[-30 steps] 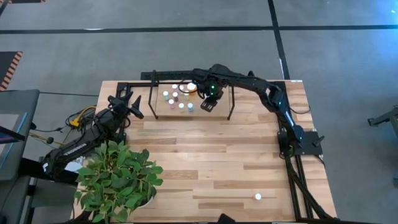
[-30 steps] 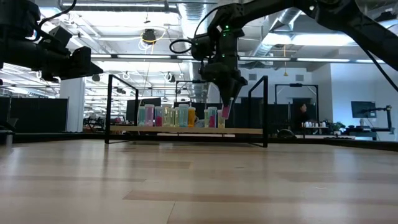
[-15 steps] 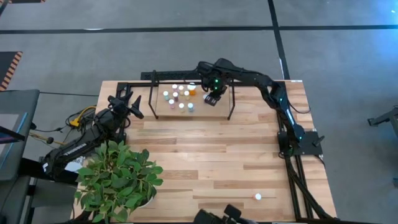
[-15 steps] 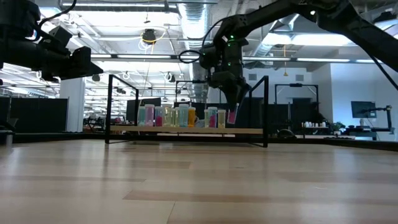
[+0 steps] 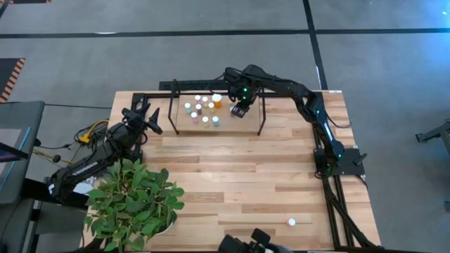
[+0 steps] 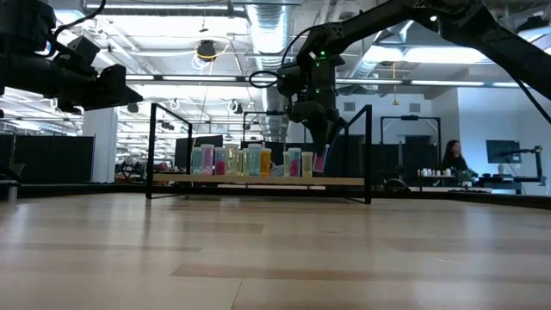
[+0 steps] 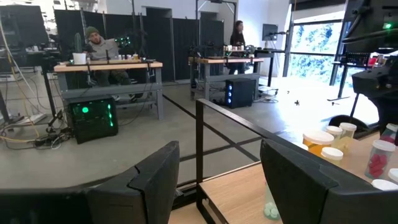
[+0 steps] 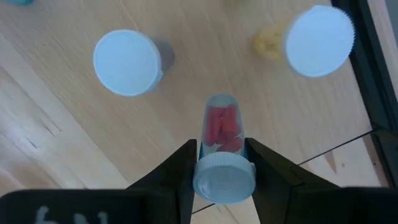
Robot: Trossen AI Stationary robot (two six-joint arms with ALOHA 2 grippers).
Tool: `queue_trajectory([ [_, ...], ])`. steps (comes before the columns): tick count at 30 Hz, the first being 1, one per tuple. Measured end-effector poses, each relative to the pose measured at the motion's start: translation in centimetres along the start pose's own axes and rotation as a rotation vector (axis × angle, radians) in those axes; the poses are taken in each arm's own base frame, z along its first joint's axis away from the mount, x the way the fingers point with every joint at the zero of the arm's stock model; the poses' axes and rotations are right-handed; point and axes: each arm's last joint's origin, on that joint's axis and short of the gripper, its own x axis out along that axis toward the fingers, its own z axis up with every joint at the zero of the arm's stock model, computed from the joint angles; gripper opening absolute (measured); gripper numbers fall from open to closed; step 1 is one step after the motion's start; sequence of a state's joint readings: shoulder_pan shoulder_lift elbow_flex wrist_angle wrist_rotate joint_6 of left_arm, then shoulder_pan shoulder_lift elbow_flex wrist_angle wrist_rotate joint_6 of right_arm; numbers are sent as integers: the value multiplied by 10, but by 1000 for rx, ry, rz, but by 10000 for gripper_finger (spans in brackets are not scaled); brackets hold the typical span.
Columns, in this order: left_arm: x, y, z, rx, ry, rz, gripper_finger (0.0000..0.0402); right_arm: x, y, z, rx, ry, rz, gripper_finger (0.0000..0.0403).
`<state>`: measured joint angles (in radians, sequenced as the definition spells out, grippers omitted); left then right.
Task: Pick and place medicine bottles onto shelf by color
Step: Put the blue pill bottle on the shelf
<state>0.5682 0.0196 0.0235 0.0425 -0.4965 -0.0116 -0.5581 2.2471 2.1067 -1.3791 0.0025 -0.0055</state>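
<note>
While the pink bottle (image 8: 222, 149) sits between the two dark fingers of the right tool (image 8: 217, 163), its pale cap faces the wrist camera and its clear body, filled with pink-red pills, points down at the shelf board. Whether the bottle's base already touches the board cannot be told; the fingers flank it closely just below the cap and appear to pinch it. In the low view the same bottle (image 6: 320, 161) hangs at the height of the standing row, at the row's near-right end. Beside it in the wrist view stand two capped bottles, one whose body is hidden (image 8: 127, 62) and one with a yellowish body (image 8: 318, 40), both apart from the held one.

Shelf (image 5: 260, 119): a low black-barred rack with a light wood board at the far edge of the worktop (image 5: 239, 183). A cluster of about ten pale caps (image 5: 202, 109) occupies the board, with a larger orange bottle (image 5: 217, 100) among them; the colours of the rest cannot be sorted from above.

Progress (judgement): most bottles are shelved; the pink one is at the point of placement and is not yet released. One bottle (image 5: 291, 222) lies alone near the front of the worktop, well apart from the shelf, and remains to be fetched.

Left tool (image 7: 217, 180): waiting at the worktop's left edge, fingers spread, holding nothing.
</note>
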Motion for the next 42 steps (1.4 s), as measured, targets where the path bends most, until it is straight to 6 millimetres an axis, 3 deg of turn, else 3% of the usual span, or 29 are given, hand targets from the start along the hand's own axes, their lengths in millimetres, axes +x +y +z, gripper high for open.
queue_trajectory([
  [16, 0, 0, 0, 0, 1, 0, 214, 0, 27, 3, -64, -37, 11, 155],
  [42, 0, 0, 0, 0, 0, 0, 214, 0, 18, 3, -9, -30, 3, 155],
])
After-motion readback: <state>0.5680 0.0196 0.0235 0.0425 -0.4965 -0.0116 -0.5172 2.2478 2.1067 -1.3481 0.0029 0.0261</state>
